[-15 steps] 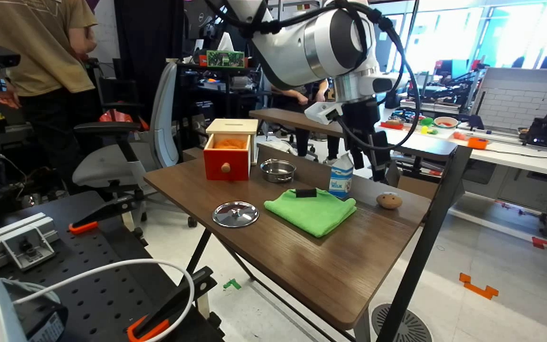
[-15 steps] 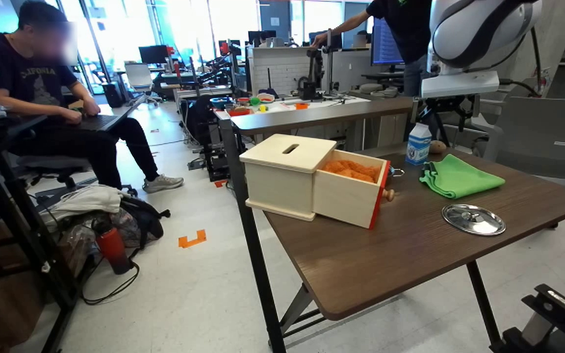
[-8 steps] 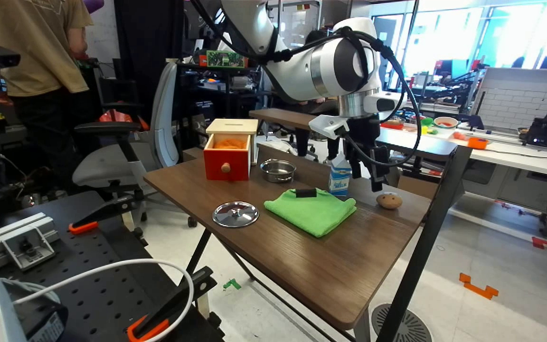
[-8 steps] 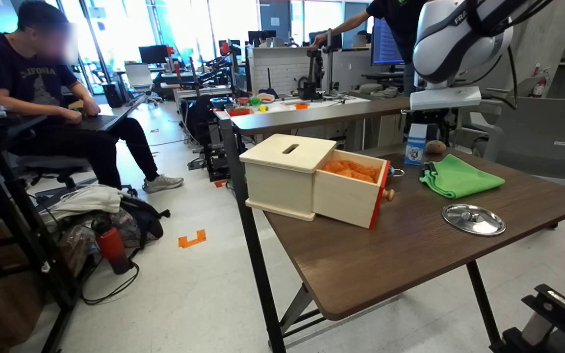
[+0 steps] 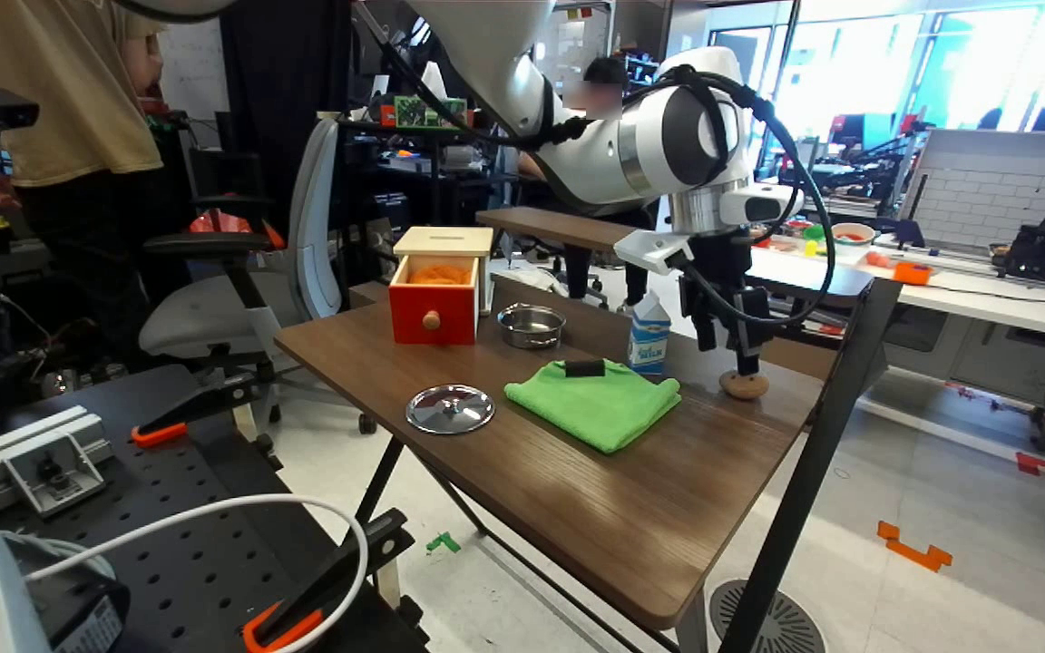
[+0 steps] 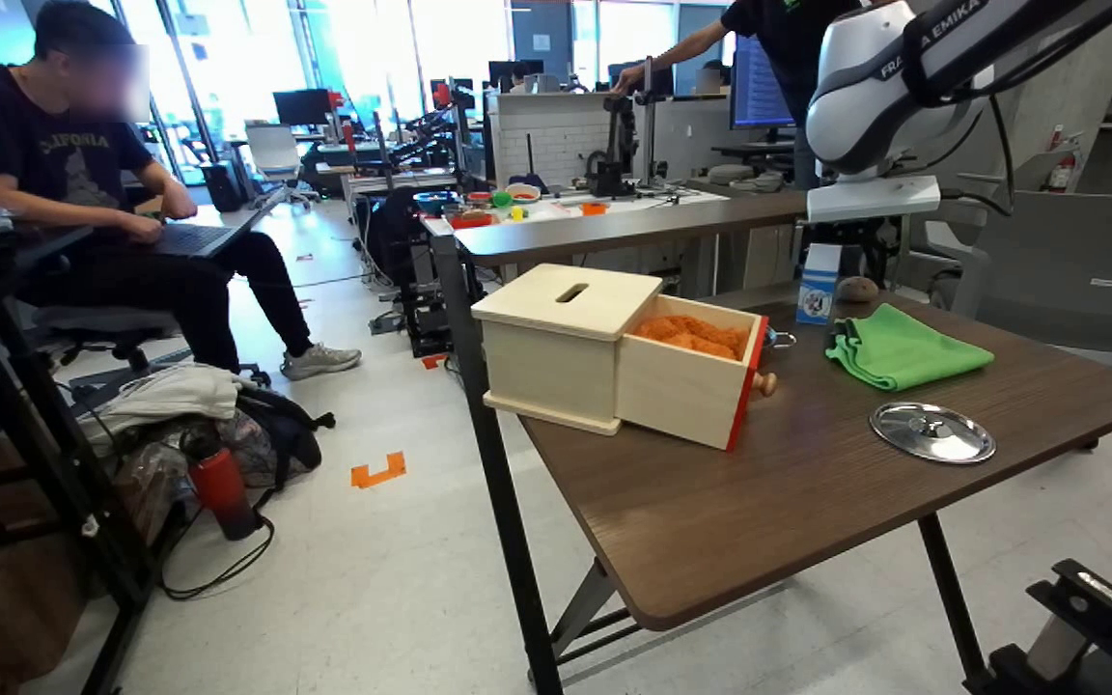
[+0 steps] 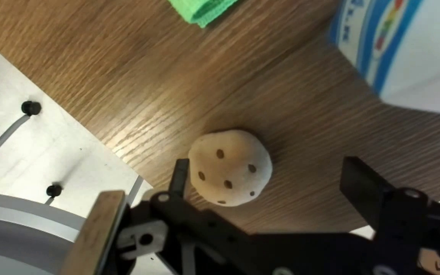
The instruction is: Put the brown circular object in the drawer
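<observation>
Guessing we're pre-grab: drawer [image 5: 434, 302] is pulled out, but the brown round thing [image 5: 744, 386] sits near the right corner of the table [image 5: 613, 512] in an exterior view, claw [image 7: 266, 169] spread wide, holding nothing. Left to do: grab, carry, drop in.

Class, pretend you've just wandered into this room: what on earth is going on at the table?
A robot arm has its gripper open over a brown, round, dark-spotted object on the table, apparently about to pick it up. In the wrist view, the object appears between the fingers, close to one of them; whether it touches is unclear. The red-fronted drawer stands open with something orange inside, and the object, not yet gripped, probably goes there.
</observation>
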You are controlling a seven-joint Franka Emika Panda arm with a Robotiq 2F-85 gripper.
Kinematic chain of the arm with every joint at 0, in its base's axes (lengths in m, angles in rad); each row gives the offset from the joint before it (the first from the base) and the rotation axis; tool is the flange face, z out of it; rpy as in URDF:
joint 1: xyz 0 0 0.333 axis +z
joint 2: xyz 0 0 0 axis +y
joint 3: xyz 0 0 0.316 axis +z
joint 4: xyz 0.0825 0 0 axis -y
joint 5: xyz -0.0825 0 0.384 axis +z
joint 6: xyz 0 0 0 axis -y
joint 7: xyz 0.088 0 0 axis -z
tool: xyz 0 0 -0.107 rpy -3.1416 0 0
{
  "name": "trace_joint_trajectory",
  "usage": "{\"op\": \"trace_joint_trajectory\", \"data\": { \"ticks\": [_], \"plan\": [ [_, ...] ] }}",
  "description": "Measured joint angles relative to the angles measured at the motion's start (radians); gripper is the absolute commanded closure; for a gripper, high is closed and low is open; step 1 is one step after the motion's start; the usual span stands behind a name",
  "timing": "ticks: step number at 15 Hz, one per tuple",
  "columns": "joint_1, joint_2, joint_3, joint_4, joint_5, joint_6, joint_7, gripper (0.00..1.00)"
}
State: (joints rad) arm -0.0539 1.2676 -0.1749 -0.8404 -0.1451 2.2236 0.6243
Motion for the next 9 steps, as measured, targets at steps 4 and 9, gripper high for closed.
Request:
{"op": "trace_joint_trajectory", "data": {
  "ticks": [4, 9],
  "plan": [
    [-0.019, 0.047, -0.015, 0.077, 0.000, -0.054, 0.000, 0.00],
    [-0.048, 0.104, -0.018, 0.152, 0.002, -0.114, 0.000, 0.42]
  ]
}}
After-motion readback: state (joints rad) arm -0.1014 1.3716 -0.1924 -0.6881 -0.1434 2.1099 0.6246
